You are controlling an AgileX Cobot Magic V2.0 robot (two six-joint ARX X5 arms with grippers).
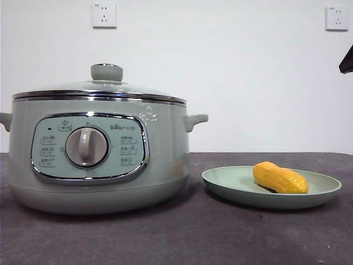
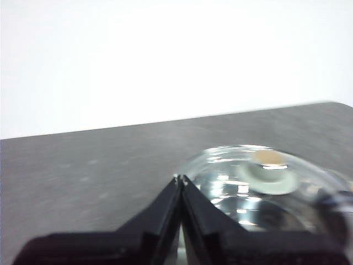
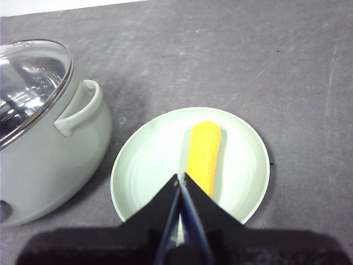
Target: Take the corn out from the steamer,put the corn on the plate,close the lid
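1. Sitting on the plate (image 1: 322, 191) is the corn (image 1: 279, 178), lying on its side, a bit toward the far half of the dish in the front view. From the right wrist camera the corn (image 3: 203, 156) stretches across the middle of the plate (image 3: 143, 165).
2. Steamer (image 1: 99, 154) is parked on the dark counter (image 1: 182, 237) just beside the plate, not touching it. Dial and control panel face the front camera.
3. Lid (image 1: 99, 88) is on the steamer, seated flat on the chrome rim, green knob up top. Left wrist camera looks down on the glass lid (image 2: 231, 187), blurry but you can make out the knob.
4. Left tool (image 2: 180, 179) hangs clear of the lid, jaws pinched together with nothing between them.
5. Right tool (image 3: 180, 178) hovers back from the plate, jaws also clenched tight and empty.
6. Only arm bit in the front view is a black tip at the upper right edge, can't say which arm it is.
7. Two wall sockets on the white wall behind.
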